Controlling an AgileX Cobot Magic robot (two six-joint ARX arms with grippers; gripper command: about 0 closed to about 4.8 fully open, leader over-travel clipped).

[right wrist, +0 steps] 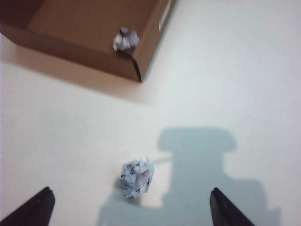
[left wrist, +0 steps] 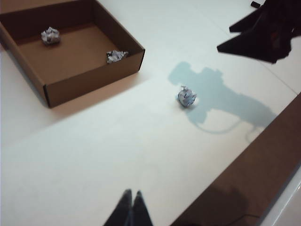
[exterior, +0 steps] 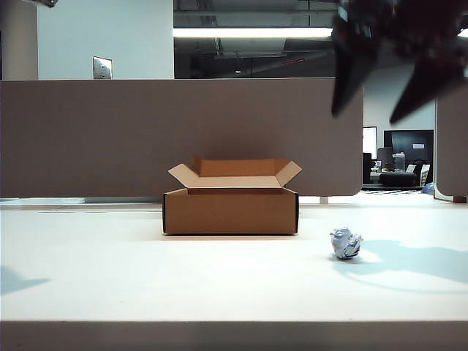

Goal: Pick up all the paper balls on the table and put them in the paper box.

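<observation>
— On the desk [exterior: 146,278], right of the paper box [exterior: 230,210], what's lying there?

— One paper ball [exterior: 346,243], loose on the white surface, a little nearer the front edge than the box and well apart from it. The left wrist view shows the same ball [left wrist: 187,96] beside the dark shadow of an arm.

— And the other balls?

— Two sit inside the box — one [left wrist: 50,35] toward a far corner, another [left wrist: 116,56] right against the wall by the corner nearest the loose ball.

— Where's the right claw [right wrist: 129,207]?

— High above the desk at the right, over the loose ball, fingers spread wide with nothing between them. From outside it shows as a blurred dark shape [exterior: 398,91] at the top right.

— The left claw [left wrist: 131,195]?

— Above bare desk at the left, its two fingertips pressed together, holding nothing.
</observation>
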